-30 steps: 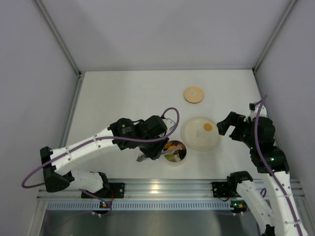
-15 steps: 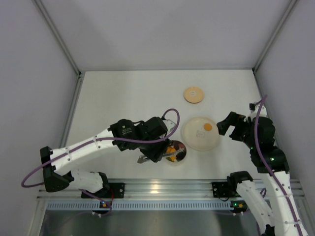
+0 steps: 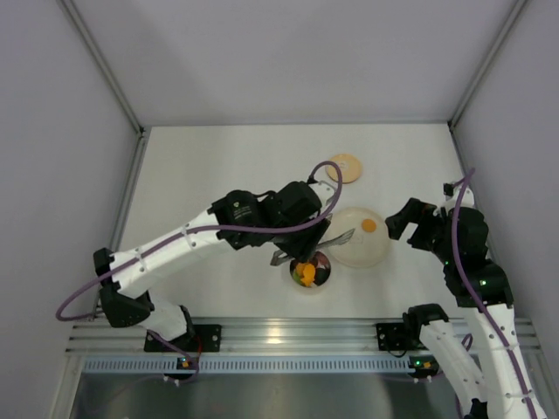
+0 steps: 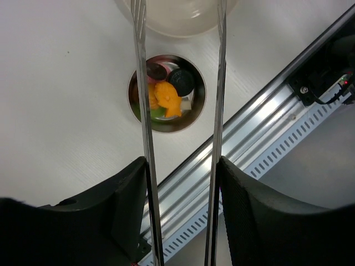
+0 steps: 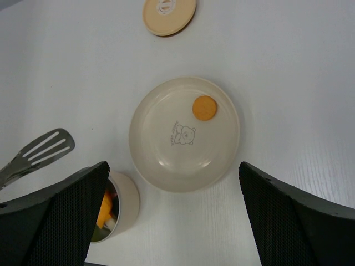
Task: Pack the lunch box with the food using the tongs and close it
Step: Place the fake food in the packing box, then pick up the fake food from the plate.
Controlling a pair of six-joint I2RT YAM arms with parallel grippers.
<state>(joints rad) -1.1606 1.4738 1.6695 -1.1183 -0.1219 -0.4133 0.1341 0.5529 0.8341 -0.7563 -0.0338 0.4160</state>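
The tongs [image 4: 143, 83] are clamped between my left gripper's [image 4: 183, 162] fingers, their two arms spread apart and empty. Below them the steel lunch box [image 4: 203, 108] holds food: orange pieces [image 4: 168, 100], a black round piece [image 4: 181, 82] and something green [image 4: 157, 113]. From above, the left gripper [image 3: 295, 247] hovers between the lunch box [image 3: 322, 279] and the cream plate [image 3: 349, 253], and the tongs' tips [image 3: 339, 236] reach the plate's left edge. One orange slice [image 5: 204, 107] lies on the plate [image 5: 166, 158]. My right gripper [image 5: 173, 166] is open and empty above it. The wooden lid [image 5: 169, 14] lies farther back.
The aluminium rail [image 4: 260, 138] runs along the table's near edge, close to the lunch box. My right gripper [image 3: 396, 224] sits at the plate's right side. The left arm's purple cable [image 3: 325, 175] loops over part of the lid [image 3: 348, 168].
My left gripper has risen from the lunch box and swung back-right toward the plate. The tongs have spread wider, and an orange piece now lies in the lunch box. The right arm stayed still.
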